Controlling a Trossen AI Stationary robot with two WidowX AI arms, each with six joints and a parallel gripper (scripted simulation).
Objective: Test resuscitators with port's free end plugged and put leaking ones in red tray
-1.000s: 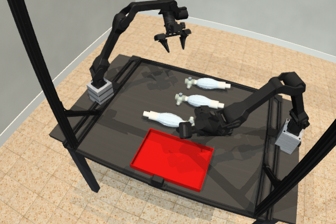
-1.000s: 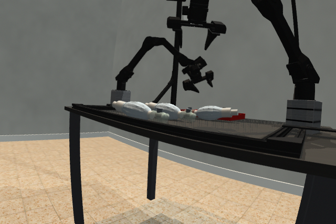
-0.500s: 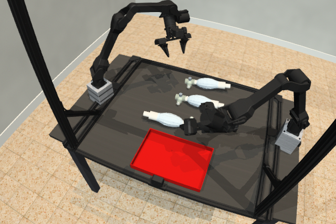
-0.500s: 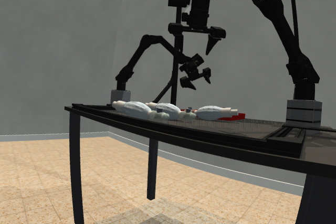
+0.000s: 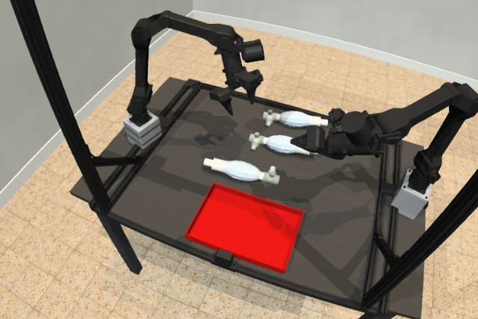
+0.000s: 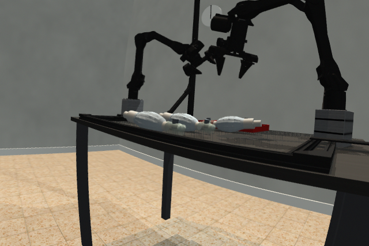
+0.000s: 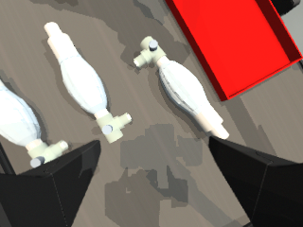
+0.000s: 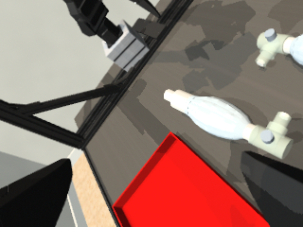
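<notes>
Three resuscitators with white bags lie in a row on the dark table: the far one (image 5: 295, 117), the middle one (image 5: 279, 143) and the near one (image 5: 241, 169) closest to the red tray (image 5: 245, 226). The far and middle valves point left, and the near one's valve points right. My left gripper (image 5: 241, 104) is open and empty, high above the table to the left of the row. My right gripper (image 5: 302, 146) is open and empty, held in the air to the right of the near unit. In the side view both grippers, left (image 6: 230, 73) and right (image 6: 198, 61), are well above the units (image 6: 183, 121).
The tray is empty and sits flat at the table's front edge; it shows in the left wrist view (image 7: 232, 38) and the right wrist view (image 8: 189, 189). Black frame posts (image 5: 57, 87) stand at the table's corners. The arm bases (image 5: 142, 130) sit at the sides.
</notes>
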